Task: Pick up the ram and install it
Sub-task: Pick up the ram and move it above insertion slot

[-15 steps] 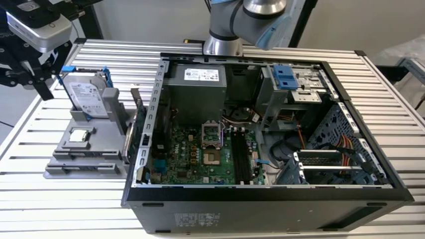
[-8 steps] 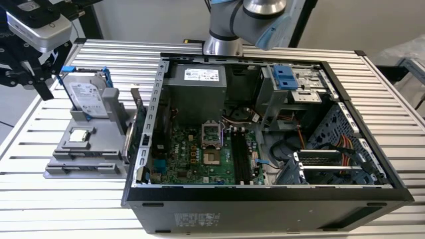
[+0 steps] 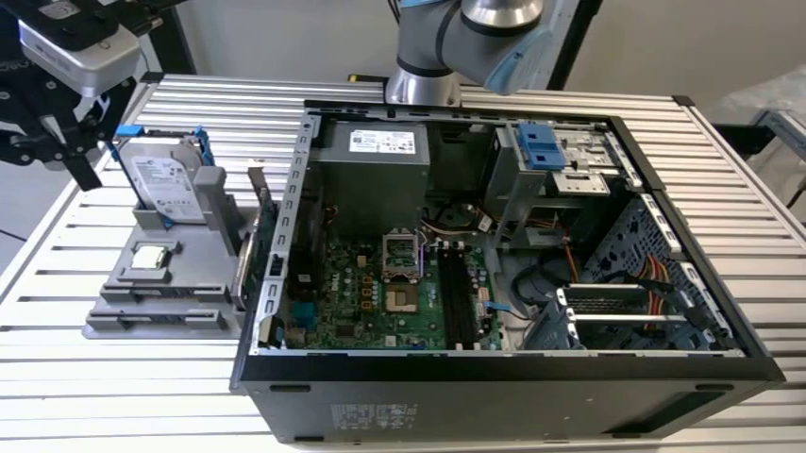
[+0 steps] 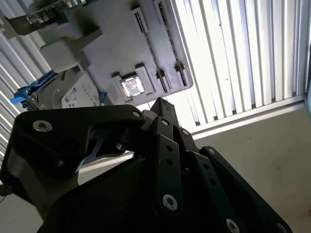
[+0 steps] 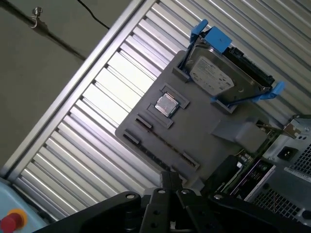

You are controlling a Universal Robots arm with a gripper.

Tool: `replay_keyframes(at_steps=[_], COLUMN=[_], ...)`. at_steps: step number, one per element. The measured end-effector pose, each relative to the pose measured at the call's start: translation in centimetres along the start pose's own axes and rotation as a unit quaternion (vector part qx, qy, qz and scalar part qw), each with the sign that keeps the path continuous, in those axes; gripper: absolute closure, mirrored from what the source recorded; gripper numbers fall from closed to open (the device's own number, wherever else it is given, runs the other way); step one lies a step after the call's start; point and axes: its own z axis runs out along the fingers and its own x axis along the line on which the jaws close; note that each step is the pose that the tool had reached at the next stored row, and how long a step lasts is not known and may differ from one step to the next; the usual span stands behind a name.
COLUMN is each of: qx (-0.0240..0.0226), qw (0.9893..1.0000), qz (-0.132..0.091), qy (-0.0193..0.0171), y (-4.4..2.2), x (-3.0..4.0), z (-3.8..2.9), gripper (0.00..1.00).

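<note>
1. Pincer (image 3: 74, 156): it hangs at the far edge of the exterior view's left, above the slatted surface (image 3: 126, 377) and higher than the parts holder. In the first wrist view its fingers (image 5: 166, 180) are drawn together with nothing between them. It touches none of the parts.
2. Hard drive (image 3: 164, 184): in its blue frame, it stands on edge at the far end of the grey holder (image 3: 126, 316), just beside the pincer in the exterior view.
3. Processor chip (image 3: 151, 255): small, square and silver, it lies flat in a recess of the holder, nearer the camera than the hard drive.
4. Ram (image 3: 259, 203): thin sticks standing on edge in the two long slots at the holder's near end. They are clear of the holder's raised block and are well apart from the pincer. They do not touch the case wall.
5. Computer case: it lies on its side with the panel off, showing the green motherboard (image 3: 365, 293). The long black memory slots (image 3: 454, 302) run side by side to the right of the processor socket.
6. Arm base (image 3: 428, 57): it stands on the surface behind the case.
</note>
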Motion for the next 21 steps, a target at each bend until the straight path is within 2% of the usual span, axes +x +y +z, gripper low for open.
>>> replay_keyframes(at_steps=[13, 21], qx=[0.0008, 0.0011], qw=[0.9993, 0.9987], qz=[-0.037, -0.051], qy=[0.0018, 0.0025], y=[0.0, 0.0], x=[0.0, 0.0], z=[0.0, 0.0], gripper=[1.0, 1.0])
